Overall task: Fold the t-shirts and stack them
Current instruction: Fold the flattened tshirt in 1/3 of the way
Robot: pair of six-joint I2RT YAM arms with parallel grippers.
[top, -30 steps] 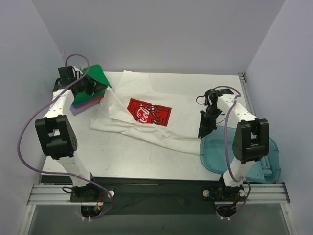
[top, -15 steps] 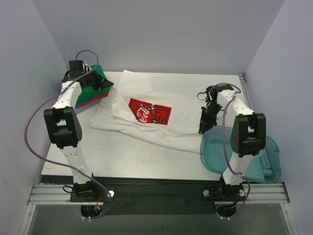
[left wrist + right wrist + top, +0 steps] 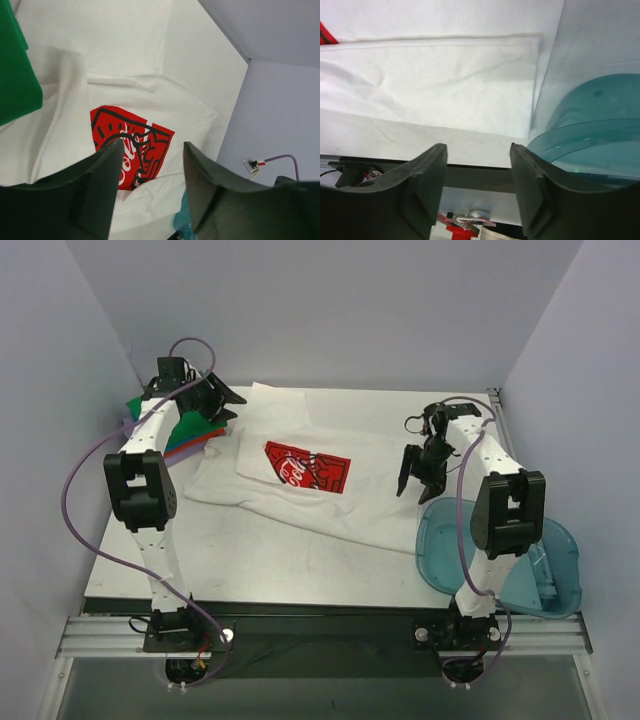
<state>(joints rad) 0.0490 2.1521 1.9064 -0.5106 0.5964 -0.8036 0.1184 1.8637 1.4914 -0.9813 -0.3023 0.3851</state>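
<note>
Nearest the arm bases, the bin [image 3: 520, 575] sits at the near right of the table [image 3: 250, 560], partly past its side edge. In the right wrist view its curved blue wall stands just beside the shirt's hem. The white shirt [image 3: 340, 505] lies spread and rumpled across the middle of the table. Its logo [image 3: 307, 467] faces up, left of centre, and its right end reaches the bin's rim. The right gripper [image 3: 408, 480] hangs over that right end, its jaws released and apart with nothing between them. Its own camera shows white cloth, bare table and the bin's wall past the fingers [image 3: 427, 185]. Farther back, at the far left corner, the stack [image 3: 195, 443] of folded shirts rests with the green shirt [image 3: 185, 425] on top and red and blue edges showing under it. The white shirt's left end lies up against the stack. The left gripper [image 3: 230, 408] is above the stack's right side, pointing toward the logo, jaws likewise released and holding nothing.
</note>
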